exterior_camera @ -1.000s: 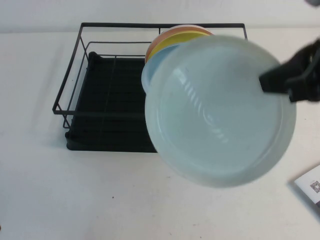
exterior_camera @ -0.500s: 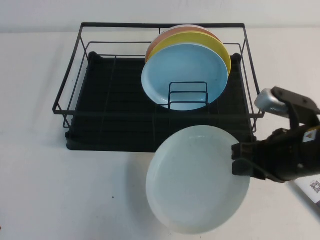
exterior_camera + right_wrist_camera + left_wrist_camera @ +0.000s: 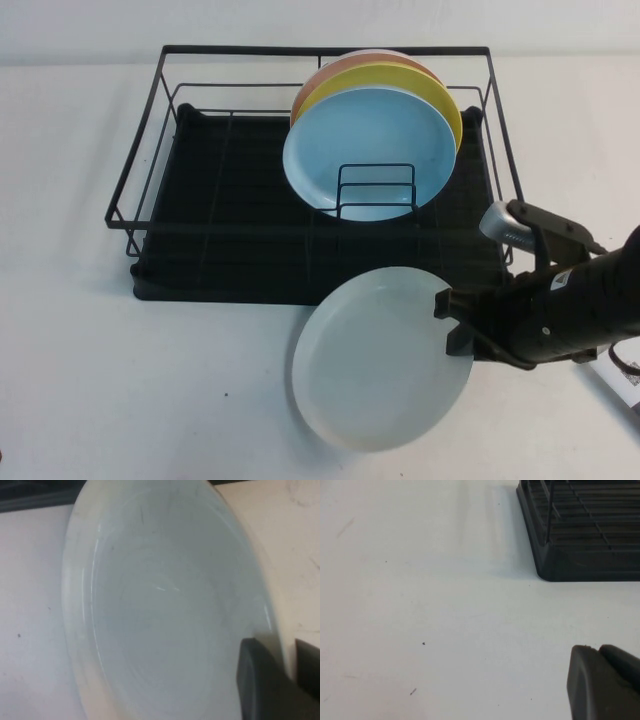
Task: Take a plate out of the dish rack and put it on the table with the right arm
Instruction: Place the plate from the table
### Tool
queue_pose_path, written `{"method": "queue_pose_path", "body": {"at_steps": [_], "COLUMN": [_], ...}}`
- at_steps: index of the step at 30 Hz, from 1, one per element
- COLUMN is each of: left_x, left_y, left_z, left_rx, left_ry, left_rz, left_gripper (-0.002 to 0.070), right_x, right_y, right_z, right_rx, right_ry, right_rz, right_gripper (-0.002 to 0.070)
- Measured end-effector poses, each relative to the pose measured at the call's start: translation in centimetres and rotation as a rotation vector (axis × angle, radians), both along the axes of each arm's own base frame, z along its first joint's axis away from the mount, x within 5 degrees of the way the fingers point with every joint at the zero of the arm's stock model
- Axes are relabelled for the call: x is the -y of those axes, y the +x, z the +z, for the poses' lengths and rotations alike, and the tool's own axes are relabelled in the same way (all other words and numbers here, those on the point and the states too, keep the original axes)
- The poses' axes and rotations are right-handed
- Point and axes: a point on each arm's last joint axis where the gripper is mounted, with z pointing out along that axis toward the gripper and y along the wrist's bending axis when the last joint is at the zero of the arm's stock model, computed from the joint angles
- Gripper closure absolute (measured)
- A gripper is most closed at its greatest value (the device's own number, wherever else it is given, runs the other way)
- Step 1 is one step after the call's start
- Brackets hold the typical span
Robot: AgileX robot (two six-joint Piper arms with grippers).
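White plate out of rack, held by rim over table

Plate (image 3: 375, 360) is clear of the dish rack (image 3: 230, 215), in front of it, tilted above the table (image 3: 120, 380). Right gripper (image 3: 458, 322) jaws clenched on its right rim. Looks rigid, glossy, likely slippery & breakable; rim is the only hold, so lower flat w/ care. Left gripper (image 3: 605, 682) low over bare table near rack corner; jaw state: shut, empty

Plate (image 3: 375, 365) plain white, no pattern; table (image 3: 120, 380) white with a few small dark specks. Dish rack (image 3: 240, 230) black wire over a black ribbed tray, holding a light-blue plate (image 3: 365, 140), a yellow plate (image 3: 440, 95) and an orange-pink plate (image 3: 340, 66). Right gripper (image 3: 452, 322) black, with a silver-grey segment on its arm.
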Motion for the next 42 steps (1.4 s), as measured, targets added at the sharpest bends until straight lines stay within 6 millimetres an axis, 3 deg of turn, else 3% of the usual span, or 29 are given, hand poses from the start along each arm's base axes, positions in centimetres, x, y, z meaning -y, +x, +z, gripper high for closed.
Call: {"method": "queue_pose_path", "body": {"at_steps": [12, 19, 29, 36, 39, 42], "left_x": [0.0, 0.0, 0.0, 0.0, 0.0, 0.0], "left_y": [0.0, 0.0, 0.0, 0.0, 0.0, 0.0], "left_z": [0.0, 0.0, 0.0, 0.0, 0.0, 0.0], "left_rx": [0.0, 0.0, 0.0, 0.0, 0.0, 0.0], "left_ry": [0.0, 0.0, 0.0, 0.0, 0.0, 0.0], "left_rz": [0.0, 0.0, 0.0, 0.0, 0.0, 0.0], "left_gripper": [0.0679, 0.0679, 0.0679, 0.0679, 0.0679, 0.0679], "right_x": [-0.3, -0.2, 0.0, 0.1, 0.3, 1.0], "right_y": [0.7, 0.9, 1.3, 1.2, 1.0, 0.2], "right_z": [-1.7, -2.4, -3.5, -2.8, -0.8, 1.5], "right_rx": [-0.04, -0.028, -0.017, 0.004, 0.038, 0.094], "right_ry": [-0.008, -0.062, -0.118, -0.152, -0.167, -0.198], "right_rz": [-0.029, 0.008, 0.039, 0.083, 0.127, 0.173], "right_gripper": [0.0617, 0.0547, 0.0503, 0.043, 0.0476, 0.0602]}}
